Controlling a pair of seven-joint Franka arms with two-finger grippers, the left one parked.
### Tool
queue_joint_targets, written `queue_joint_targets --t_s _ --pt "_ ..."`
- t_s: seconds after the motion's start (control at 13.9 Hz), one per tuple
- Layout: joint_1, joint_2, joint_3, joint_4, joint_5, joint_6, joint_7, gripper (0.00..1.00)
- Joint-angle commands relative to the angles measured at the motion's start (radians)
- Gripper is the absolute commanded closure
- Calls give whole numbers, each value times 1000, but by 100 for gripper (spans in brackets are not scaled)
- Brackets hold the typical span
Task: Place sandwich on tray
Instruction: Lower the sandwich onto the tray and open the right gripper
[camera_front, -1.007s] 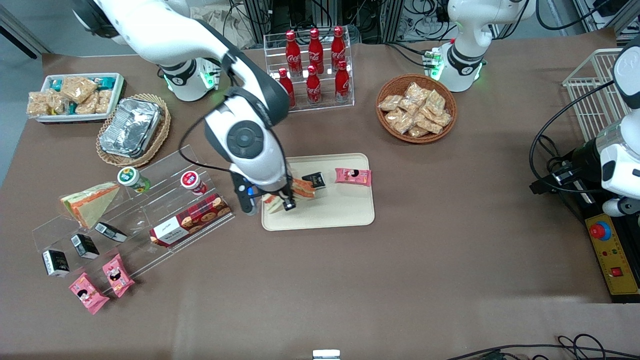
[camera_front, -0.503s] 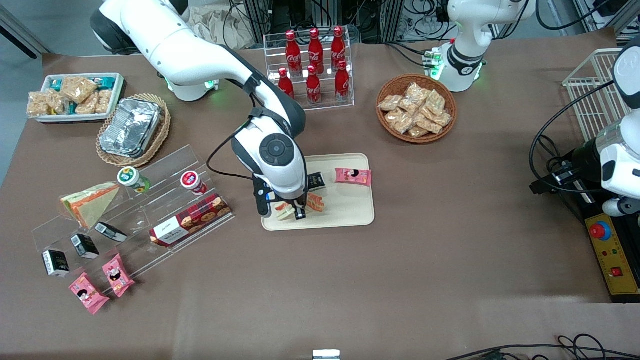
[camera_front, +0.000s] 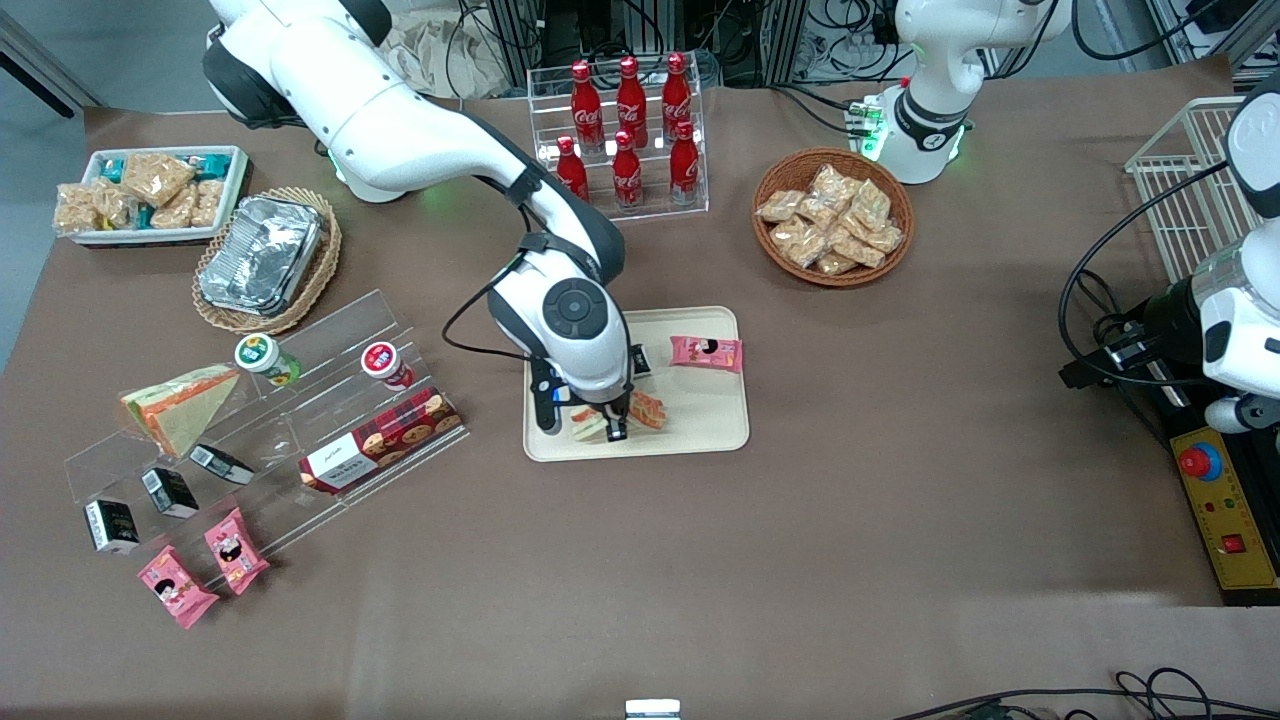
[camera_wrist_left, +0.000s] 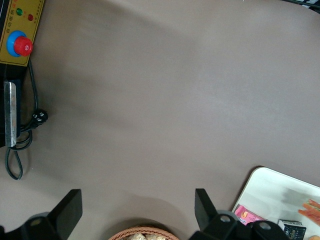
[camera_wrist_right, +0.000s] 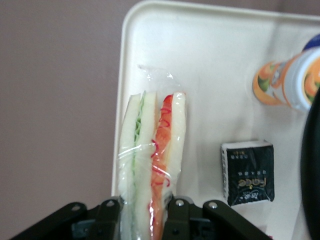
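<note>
While the spare sandwich wedge (camera_front: 178, 405) sits on the acrylic stand toward the working arm's end of the counter, the end effector (camera_front: 600, 425) hangs low over the tray (camera_front: 700, 425), clamped on the sandwich (camera_wrist_right: 152, 165) standing on edge near the rim. Released from there, it could topple over the rim or against the small black pack (camera_wrist_right: 248, 171).

Front view looks steeply down; both wrist views look down (one close), sharing the tray (camera_wrist_right: 150, 30).

White right arm (camera_front: 400, 140), black joints, black cable.
</note>
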Motion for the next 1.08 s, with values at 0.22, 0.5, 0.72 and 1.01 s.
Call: queue_joint_targets --t_s 0.22,0.5,0.72,1.01 --pt "37 43 -2 20 -79 33 46 100" --pt "37 73 -3 -5 -112 71 47 100" --pt "43 87 -3 -5 -159 71 73 66" --pt "42 79 -3 -2 -160 70 76 2"
